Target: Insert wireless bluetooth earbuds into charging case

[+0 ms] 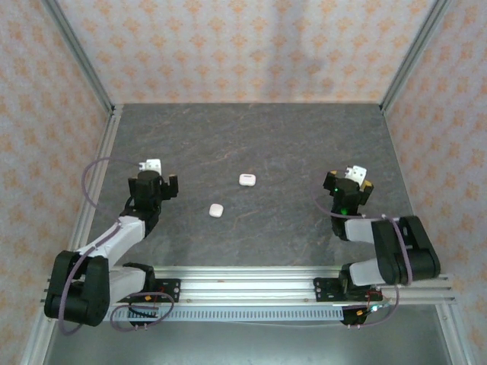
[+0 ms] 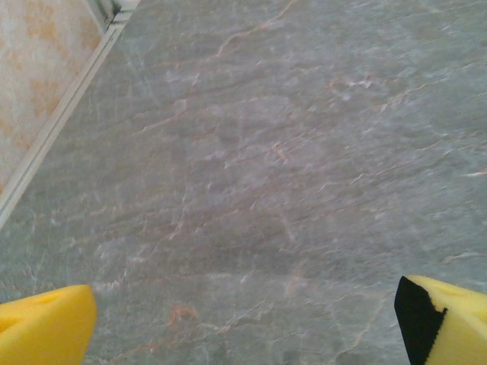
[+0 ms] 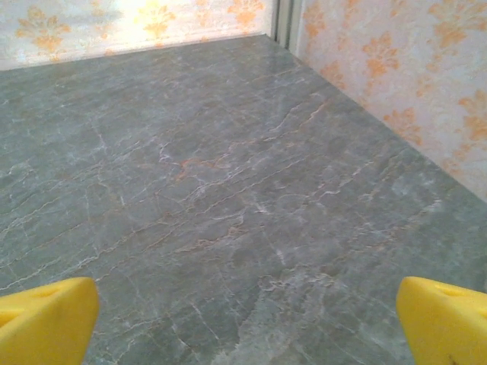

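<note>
Two small white rounded cases lie on the dark stone table: one charging case [image 1: 246,180] near the middle and another [image 1: 215,211] a little nearer and to its left. The earbuds are out of view. My left gripper [image 1: 155,175] hovers at the table's left, well left of both cases, and it is open. In the left wrist view its yellow fingertips [image 2: 46,323] stand far apart around the left gripper's [image 2: 243,327] bare gap. My right gripper [image 1: 350,181] sits at the right, also open; in its own view the right gripper [image 3: 243,323] has only table between the pads [image 3: 445,319].
Patterned walls with metal corner posts [image 1: 80,57] close in the table on three sides. The left wall's base rail [image 2: 53,129] runs close to the left gripper, and the right wall [image 3: 411,84] rises near the right gripper. An aluminium rail [image 1: 251,285] carries both arm bases.
</note>
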Tool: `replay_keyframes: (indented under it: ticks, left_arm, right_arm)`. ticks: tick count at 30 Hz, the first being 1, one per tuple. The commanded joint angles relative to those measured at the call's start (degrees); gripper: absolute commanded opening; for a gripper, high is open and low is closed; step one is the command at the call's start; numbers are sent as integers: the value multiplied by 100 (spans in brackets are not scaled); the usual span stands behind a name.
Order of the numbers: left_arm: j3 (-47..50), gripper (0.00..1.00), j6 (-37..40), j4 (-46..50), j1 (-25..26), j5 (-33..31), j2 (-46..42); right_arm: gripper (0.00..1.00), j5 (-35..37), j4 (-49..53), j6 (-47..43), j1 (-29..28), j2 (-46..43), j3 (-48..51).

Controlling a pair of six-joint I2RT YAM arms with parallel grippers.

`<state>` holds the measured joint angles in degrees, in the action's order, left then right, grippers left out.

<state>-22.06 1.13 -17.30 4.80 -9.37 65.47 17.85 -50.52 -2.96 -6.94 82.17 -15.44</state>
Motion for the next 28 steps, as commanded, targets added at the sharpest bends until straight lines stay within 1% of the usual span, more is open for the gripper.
replay_keyframes:
  ticks: [1,2,4,6,9,10,11,12,13,15,19,23,28]
  left_arm:
    - [379,100,-33,-1961,-119,211,244]
    - [448,100,49,-2206,-128,260,361]
    - [460,100,56,-2551,-200,413,693]
    - [431,100,10,-3005,-253,672,1138]
    - [-106,100,143,-2586,-260,920,1790]
    - [-274,100,129,-2499,-255,876,2020]
    - [-249,100,-43,-2457,-285,581,2005]
    - [-204,100,-68,-2599,-288,507,2034]
    - [-244,100,-59,-2474,-289,539,2017]
    - [-245,100,-38,-2487,-280,570,2025]
    - [-252,100,-20,-2492,-266,550,2032]
    - [-254,100,-6,-2498,-250,533,2040]
    - [-263,100,-6,-2489,-237,532,2036]
  right_arm:
    - [100,-76,-1703,-133,44,890,-5]
    - [99,-13,-1839,-116,44,911,14]
    - [100,-5,-701,77,63,507,-233]
    - [100,68,-568,2,79,798,-548]
    - [100,-107,18,240,254,622,-669]
    - [100,-130,-199,213,255,648,-584]
    - [100,-141,-329,170,255,707,-575]
    - [100,-207,-263,164,255,684,-599]
    - [100,-214,-197,171,255,657,-605]
    - [100,-212,-312,147,255,678,-568]
    - [100,-218,-257,147,254,686,-591]
    - [100,-405,-121,133,272,702,-661]
    - [100,-403,-210,119,272,673,-612]
